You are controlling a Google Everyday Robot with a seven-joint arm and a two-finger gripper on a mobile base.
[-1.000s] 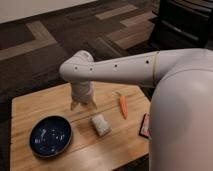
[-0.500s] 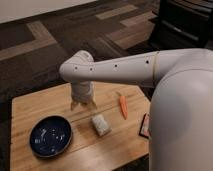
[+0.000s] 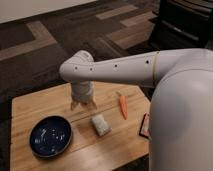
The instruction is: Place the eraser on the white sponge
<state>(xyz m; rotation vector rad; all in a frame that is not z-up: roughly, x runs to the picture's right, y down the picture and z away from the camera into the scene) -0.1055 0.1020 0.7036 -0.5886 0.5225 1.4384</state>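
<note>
Tool (image 3: 83,106) hangs over the back-middle of the table (image 3: 30,107), pointing down, fingers spread apart, nothing between them. Tips are well above the wood, though height is hard to judge from this angle.

Eraser (image 3: 145,126) lies flat at the table's right edge, red-orange face up, dark rim. Part of it is hidden by the robot's own body. It's well apart from the tool, with the carrot (image 3: 122,106) in between.

Sponge (image 3: 100,124) is mid-table, near the tool and in front of it, right of the bowl (image 3: 50,136). Nothing on it yet, so the task hasn't started.

Handling, my read:
- Eraser: light, stiff, thin, probably grippy rubber. It won't crush.
- Low profile means the fingers must come down nearly to the wood. Take it top-down across the short width, on the dark side edges, near the middle so it stays level.
- It's close to the table edge and the robot's body, so a nudge could push it off.
- Sponge is soft, small and light. Set the eraser down flat and centred. Pressing hard may tilt or shift the pad.
</note>
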